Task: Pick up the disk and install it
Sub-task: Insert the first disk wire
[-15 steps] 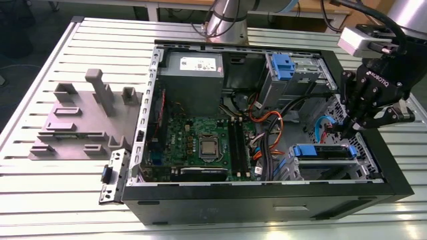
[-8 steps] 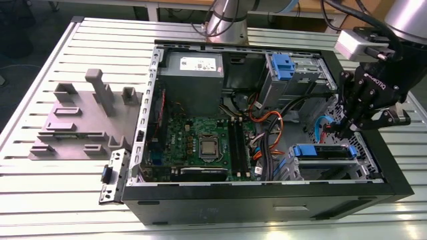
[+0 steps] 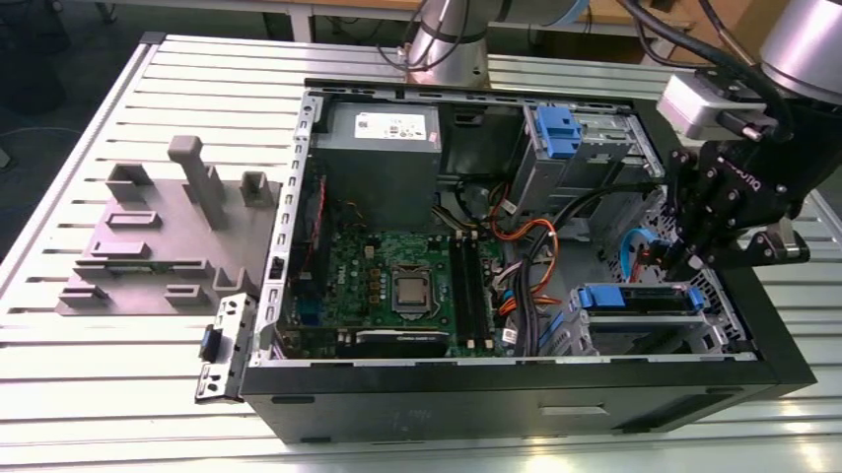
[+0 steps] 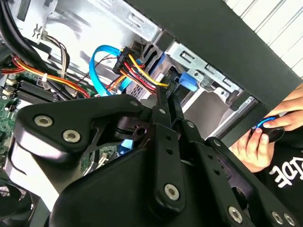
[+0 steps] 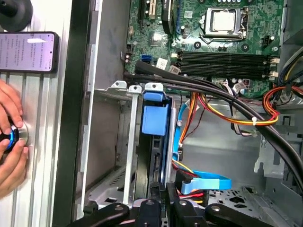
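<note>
The disk lies in the grey metal drive bay at the case's front corner, on the exterior view's right, with its blue carrier end facing the motherboard. In the first wrist view the disk runs edge-on from its blue tab toward my gripper. My gripper hangs right over the disk's outer end. In the second wrist view its fingers stand close together along the disk's edge, with the blue tab just past them.
Orange, yellow and blue cables run beside the bay. The open case holds a motherboard, a grey power supply and a second, blue-latched bay. A grey fixture stands outside the case. A person's hand rests by a phone.
</note>
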You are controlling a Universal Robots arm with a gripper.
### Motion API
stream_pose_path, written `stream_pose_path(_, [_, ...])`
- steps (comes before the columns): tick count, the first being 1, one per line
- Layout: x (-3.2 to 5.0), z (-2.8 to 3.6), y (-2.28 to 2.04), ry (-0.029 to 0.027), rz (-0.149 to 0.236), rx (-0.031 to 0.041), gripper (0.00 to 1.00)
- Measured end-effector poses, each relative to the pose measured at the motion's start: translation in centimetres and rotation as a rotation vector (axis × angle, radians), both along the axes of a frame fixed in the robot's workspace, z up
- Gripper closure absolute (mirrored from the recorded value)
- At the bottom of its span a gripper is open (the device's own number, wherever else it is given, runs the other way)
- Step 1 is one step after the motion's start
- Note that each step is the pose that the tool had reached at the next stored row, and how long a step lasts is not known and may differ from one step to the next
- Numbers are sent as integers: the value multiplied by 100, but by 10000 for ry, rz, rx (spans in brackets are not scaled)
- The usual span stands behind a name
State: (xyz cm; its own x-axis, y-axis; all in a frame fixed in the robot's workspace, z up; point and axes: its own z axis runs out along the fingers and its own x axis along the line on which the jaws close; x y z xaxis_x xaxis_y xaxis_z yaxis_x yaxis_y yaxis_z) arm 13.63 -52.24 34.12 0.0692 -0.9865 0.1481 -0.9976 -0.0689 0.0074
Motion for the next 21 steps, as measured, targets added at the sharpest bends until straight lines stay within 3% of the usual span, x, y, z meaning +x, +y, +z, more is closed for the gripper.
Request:
stream_pose_path(4, [-34,-12,-45,-66,0,96,83])
stream_pose_path(10, [-78,-31,-110,-176,-3,350,83])
stream_pose_path(21, [-110,-62,-149,-245,-115,415,83])
